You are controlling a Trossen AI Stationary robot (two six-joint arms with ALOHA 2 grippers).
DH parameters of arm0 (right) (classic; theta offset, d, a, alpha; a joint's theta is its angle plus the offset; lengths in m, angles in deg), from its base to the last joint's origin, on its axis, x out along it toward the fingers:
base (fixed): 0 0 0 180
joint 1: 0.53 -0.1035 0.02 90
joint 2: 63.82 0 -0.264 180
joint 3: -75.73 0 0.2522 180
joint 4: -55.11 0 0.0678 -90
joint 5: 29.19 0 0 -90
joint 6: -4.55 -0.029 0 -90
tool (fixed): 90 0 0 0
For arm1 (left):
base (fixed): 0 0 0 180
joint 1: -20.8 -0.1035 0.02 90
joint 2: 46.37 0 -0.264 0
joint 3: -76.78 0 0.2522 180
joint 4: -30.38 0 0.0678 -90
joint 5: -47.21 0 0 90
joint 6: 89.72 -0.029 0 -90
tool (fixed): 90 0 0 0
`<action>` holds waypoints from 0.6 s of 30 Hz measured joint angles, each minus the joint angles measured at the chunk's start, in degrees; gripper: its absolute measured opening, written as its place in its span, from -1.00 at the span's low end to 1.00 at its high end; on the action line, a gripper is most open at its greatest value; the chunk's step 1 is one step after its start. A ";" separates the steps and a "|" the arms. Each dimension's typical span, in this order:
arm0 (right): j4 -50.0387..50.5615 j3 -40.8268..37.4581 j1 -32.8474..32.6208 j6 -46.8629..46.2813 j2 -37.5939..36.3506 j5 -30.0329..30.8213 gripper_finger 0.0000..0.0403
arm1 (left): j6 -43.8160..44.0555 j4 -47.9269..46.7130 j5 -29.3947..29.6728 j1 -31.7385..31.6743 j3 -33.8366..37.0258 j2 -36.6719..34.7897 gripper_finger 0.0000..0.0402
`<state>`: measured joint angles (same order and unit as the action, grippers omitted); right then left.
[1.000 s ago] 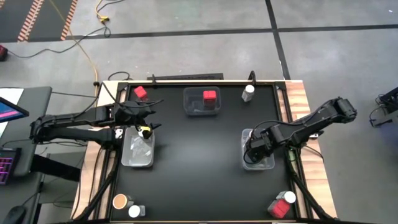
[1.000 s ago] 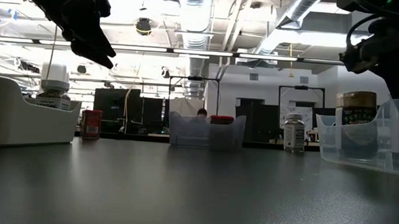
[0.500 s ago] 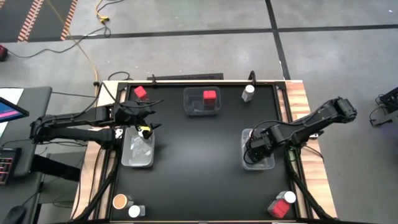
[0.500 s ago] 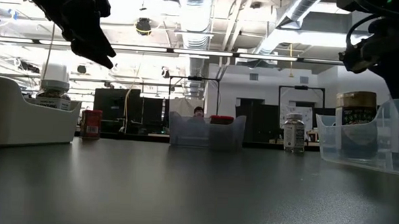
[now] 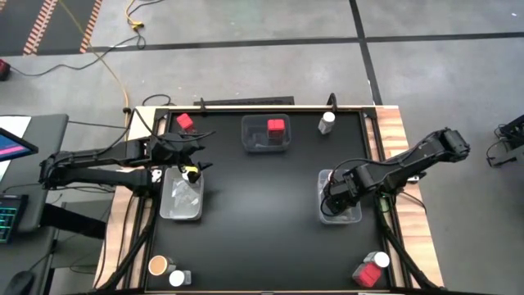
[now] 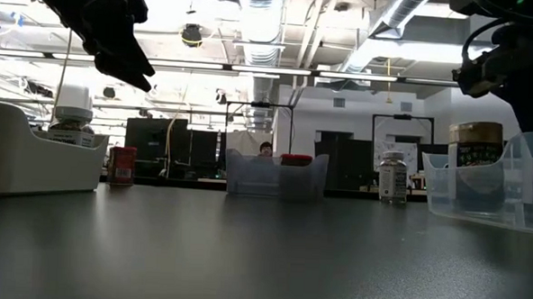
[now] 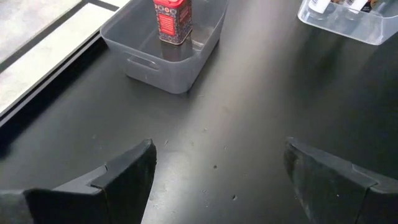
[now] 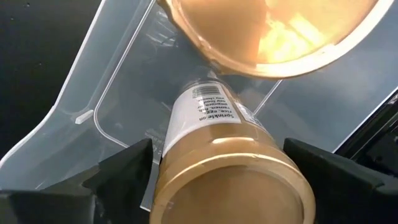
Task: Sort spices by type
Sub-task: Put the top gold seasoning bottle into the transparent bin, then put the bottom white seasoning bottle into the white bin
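Matte black table (image 5: 262,188), clear bin (image 5: 339,215), gold-lidded jar (image 8: 233,177)

From above, the right gripper (image 5: 337,195) covers most of the clear bin (image 5: 354,215) beneath it, so you cannot count the jars inside. In the right wrist view, the upper gold lid (image 8: 273,31) is cut off by the picture's edge. The label (image 8: 208,112) on the jar below it is close enough for you to read "Sprinkle on". Near that bin, a white cap (image 5: 381,260) partly hides the red container (image 5: 363,275).
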<state>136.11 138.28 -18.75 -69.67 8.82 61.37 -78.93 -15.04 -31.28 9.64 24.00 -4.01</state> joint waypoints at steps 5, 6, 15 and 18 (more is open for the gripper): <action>1.33 1.53 0.00 1.22 0.00 0.00 0.94 | 0.01 0.00 0.00 0.00 0.00 0.00 0.66; 2.29 2.47 0.00 1.61 0.00 0.01 0.93 | 0.00 0.00 0.00 0.00 0.00 0.01 0.66; 18.93 15.23 -0.36 2.30 -0.02 3.94 0.92 | 0.00 0.00 0.00 0.00 0.00 -0.01 0.66; 22.76 19.46 -1.64 1.16 -0.02 6.94 0.92 | 0.00 0.00 0.00 0.00 0.00 -0.01 0.66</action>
<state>158.87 157.75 -20.38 -68.51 8.80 68.31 -78.93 -15.04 -31.28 9.64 24.00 -4.02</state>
